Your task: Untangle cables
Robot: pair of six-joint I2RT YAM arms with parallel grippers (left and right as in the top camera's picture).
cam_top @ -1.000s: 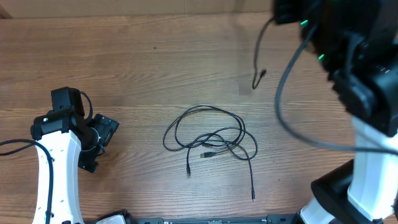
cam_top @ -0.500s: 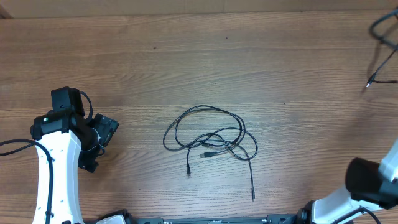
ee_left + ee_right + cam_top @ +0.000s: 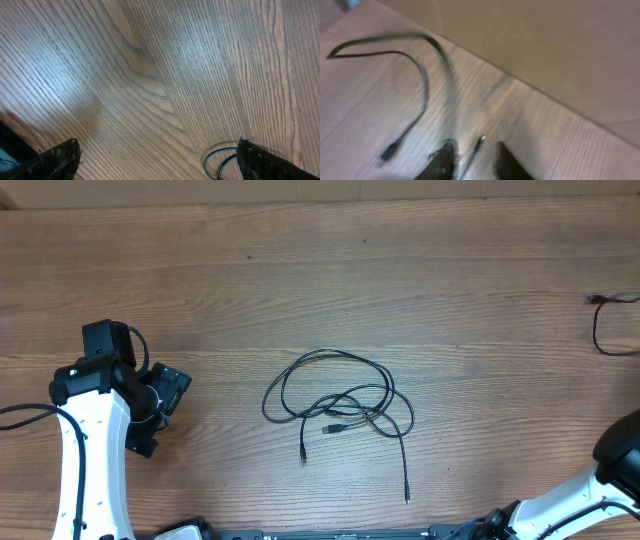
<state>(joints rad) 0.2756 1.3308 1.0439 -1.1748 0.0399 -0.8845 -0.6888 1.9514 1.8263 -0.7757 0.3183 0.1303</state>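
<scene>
step, judged: laying separated thin black cord (image 3: pixel 596 332) at right edge of overhead frame. right gripper (image 3: pixel 476 161) jaws slightly parted, cord end loose in gap, nothing pinched. left gripper (image 3: pixel 160 157) lower left, jaws wide, empty. looped tangle of thin black cables (image 3: pixel 340 405) at centre. next: pick free plug end from tangle. brown wood-grain table (image 3: pixel 300 260); plain tan backdrop (image 3: pixel 545 40).
</scene>
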